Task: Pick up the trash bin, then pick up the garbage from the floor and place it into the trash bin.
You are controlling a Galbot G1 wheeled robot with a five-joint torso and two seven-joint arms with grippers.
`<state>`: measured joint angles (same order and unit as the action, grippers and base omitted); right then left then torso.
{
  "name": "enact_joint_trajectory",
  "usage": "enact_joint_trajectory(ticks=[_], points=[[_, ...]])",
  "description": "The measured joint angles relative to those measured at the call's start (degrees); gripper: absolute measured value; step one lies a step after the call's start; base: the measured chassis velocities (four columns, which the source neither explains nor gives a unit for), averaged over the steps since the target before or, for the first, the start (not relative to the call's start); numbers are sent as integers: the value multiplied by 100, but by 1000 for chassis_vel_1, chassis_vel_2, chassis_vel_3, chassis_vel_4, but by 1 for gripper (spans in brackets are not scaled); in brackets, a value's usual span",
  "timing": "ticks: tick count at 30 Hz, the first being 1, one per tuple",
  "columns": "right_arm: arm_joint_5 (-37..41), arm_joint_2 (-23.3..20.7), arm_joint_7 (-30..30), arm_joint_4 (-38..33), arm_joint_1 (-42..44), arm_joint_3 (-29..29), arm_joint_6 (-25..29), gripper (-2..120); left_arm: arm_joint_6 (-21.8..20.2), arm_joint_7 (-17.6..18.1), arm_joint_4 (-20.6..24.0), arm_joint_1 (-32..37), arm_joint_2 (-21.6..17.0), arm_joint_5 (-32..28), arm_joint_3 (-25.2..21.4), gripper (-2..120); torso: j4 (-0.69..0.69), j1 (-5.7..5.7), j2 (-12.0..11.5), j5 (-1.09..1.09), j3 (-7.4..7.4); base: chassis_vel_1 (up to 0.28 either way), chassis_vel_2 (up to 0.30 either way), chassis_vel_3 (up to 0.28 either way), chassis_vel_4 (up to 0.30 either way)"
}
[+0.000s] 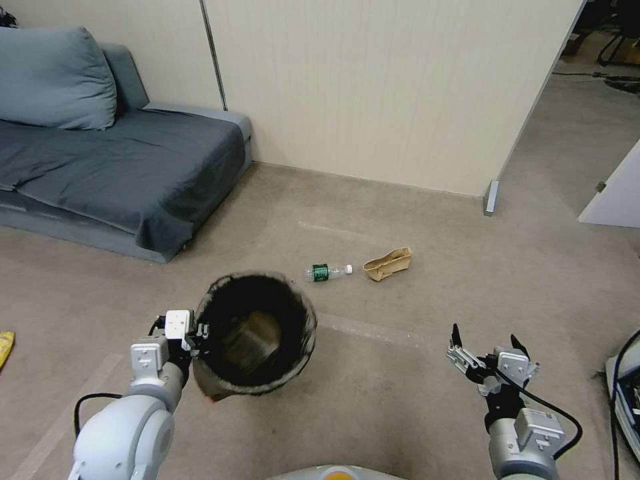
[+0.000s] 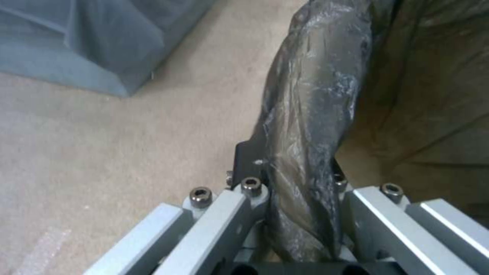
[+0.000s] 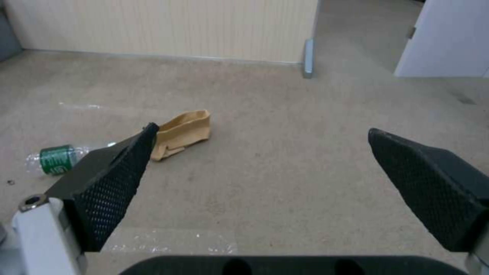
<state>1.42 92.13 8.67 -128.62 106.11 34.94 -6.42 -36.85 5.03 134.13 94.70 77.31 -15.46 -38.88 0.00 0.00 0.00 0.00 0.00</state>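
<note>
Trash bin (image 1: 257,333): round, dark liner over rim.

Bare floor (image 1: 427,307) around bottle (image 1: 327,272) — unobstructed

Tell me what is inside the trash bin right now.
The trash bin, held at its rim by the left end effector, shows only its dark bag liner inside. No garbage is visible in it, though the bottom is shadowed.

Trash bin (image 1: 257,333): round, dark bag liner (image 2: 311,114) folded over rim, mouth open toward camera, held off floor (image 1: 413,373). Green-labelled clear bottle (image 1: 328,272), white cap, lying on side on beige carpet. Crumpled brown paper bag (image 1: 387,263) just beside it, apart.
</note>
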Motion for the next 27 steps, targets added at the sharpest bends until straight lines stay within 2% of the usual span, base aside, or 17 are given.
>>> enact_joint_trajectory(ticks=[5, 12, 19, 27], points=[[14, 0, -26, -42, -14, 20, 31, 100, 24, 114, 372, 176, -8, -24, -138, 3, 0, 0, 0, 0, 0, 0, 0, 0, 0], [28, 1, -73, -67, -41, 32, 75, 100, 156, 128, 599, 439, 136, 236, -215, 3, 0, 0, 0, 0, 0, 0, 0, 0, 0], [32, 0, -77, -105, 19, 111, 150, 100, 293, 128, 644, 561, 327, 530, -301, 3, 0, 0, 0, 0, 0, 0, 0, 0, 0], [51, 0, -58, -103, 56, 132, 240, 100, 294, 122, 622, 595, 353, 536, -325, 3, 0, 0, 0, 0, 0, 0, 0, 0, 0]])
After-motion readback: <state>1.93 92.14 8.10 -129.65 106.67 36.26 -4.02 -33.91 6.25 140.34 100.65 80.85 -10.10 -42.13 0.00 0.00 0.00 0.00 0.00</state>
